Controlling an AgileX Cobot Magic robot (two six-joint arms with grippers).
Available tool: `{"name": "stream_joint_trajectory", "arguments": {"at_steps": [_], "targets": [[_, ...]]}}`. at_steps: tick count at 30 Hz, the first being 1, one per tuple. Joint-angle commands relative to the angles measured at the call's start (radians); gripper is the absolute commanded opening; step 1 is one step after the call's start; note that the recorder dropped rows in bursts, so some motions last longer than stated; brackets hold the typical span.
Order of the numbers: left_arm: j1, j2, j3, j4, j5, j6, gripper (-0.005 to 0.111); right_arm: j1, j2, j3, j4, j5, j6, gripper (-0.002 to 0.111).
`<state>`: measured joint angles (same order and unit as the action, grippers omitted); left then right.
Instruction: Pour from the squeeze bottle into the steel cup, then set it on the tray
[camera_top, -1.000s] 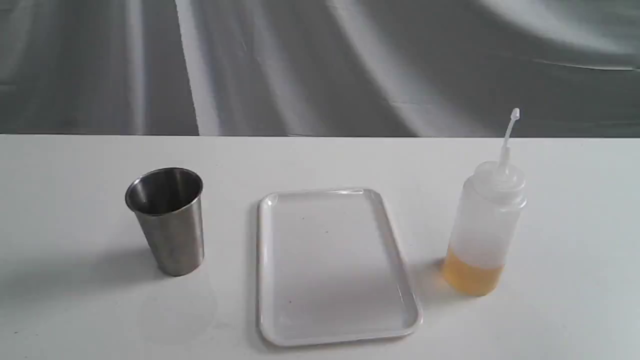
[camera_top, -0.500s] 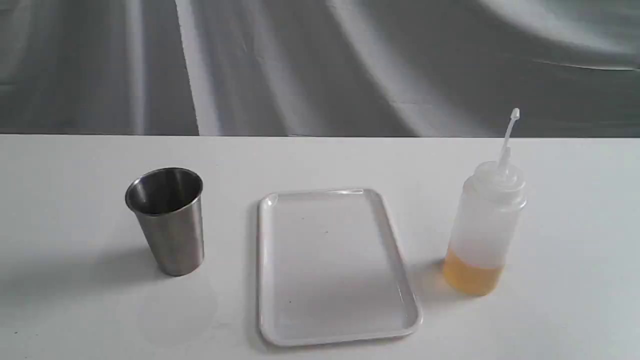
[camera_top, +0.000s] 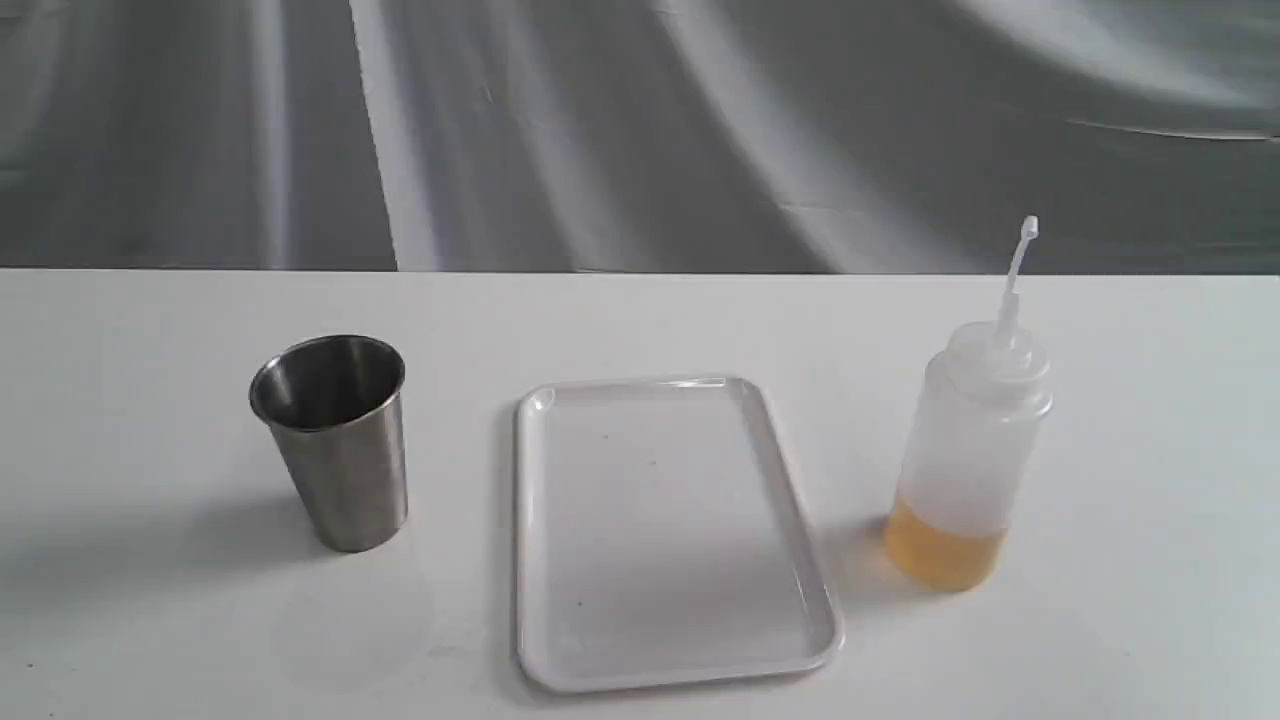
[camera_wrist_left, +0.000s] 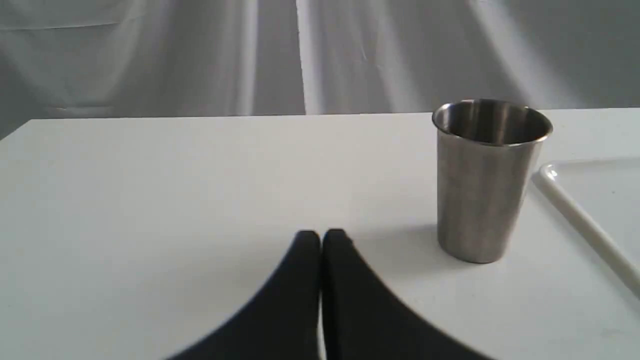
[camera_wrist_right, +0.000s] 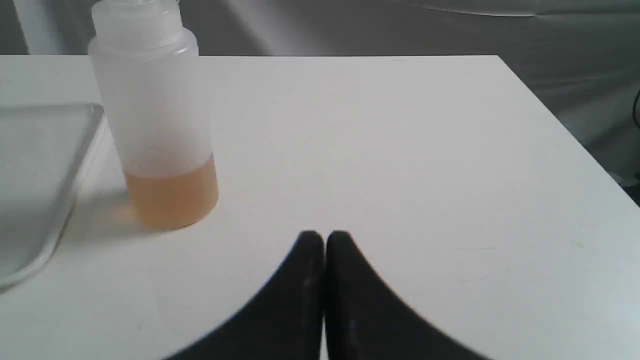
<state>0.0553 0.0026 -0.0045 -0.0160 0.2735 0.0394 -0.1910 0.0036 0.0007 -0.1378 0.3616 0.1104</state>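
The steel cup (camera_top: 335, 440) stands upright on the left of the white table, its dark inside showing nothing. In the middle lies the flat white tray (camera_top: 668, 530) with nothing on it. The squeeze bottle (camera_top: 968, 450) stands upright on the right, amber liquid at its bottom, thin nozzle pointing up. Neither arm shows in the exterior view. My left gripper (camera_wrist_left: 321, 236) is shut with nothing in it, well above the table, apart from the steel cup (camera_wrist_left: 487, 177). My right gripper (camera_wrist_right: 324, 237) is shut and holds nothing, apart from the squeeze bottle (camera_wrist_right: 155, 120).
The white table (camera_top: 640, 320) ends at a far edge against a grey draped cloth (camera_top: 640, 130). The table's side edge and corner (camera_wrist_right: 500, 57) lie beyond the bottle in the right wrist view. The tray's rim (camera_wrist_left: 582, 220) runs beside the cup.
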Motion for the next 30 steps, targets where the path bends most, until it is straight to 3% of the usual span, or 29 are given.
{"name": "stream_joint_trajectory", "arguments": {"at_steps": [1, 8, 14, 21, 27, 30], "targets": [[-0.008, -0.003, 0.004, -0.001, -0.008, -0.005, 0.0, -0.008, -0.004, -0.001, -0.008, -0.012, -0.002, 0.0], [-0.008, -0.003, 0.004, -0.001, -0.008, -0.003, 0.0, -0.008, -0.004, -0.001, -0.008, -0.022, -0.002, 0.0], [-0.008, -0.003, 0.004, -0.001, -0.008, -0.003, 0.0, -0.008, -0.004, -0.001, -0.008, -0.147, -0.002, 0.0], [-0.008, -0.003, 0.004, -0.001, -0.008, -0.007, 0.0, -0.008, -0.004, -0.001, 0.167, -0.506, 0.014, 0.0], [-0.008, -0.003, 0.004, -0.001, -0.008, -0.007, 0.0, -0.008, -0.004, -0.001, 0.414, -0.836, 0.13, 0.0], [-0.008, -0.003, 0.004, -0.001, -0.008, -0.007, 0.0, -0.008, -0.004, -0.001, 0.414, -0.96, 0.269, 0.0]]}}
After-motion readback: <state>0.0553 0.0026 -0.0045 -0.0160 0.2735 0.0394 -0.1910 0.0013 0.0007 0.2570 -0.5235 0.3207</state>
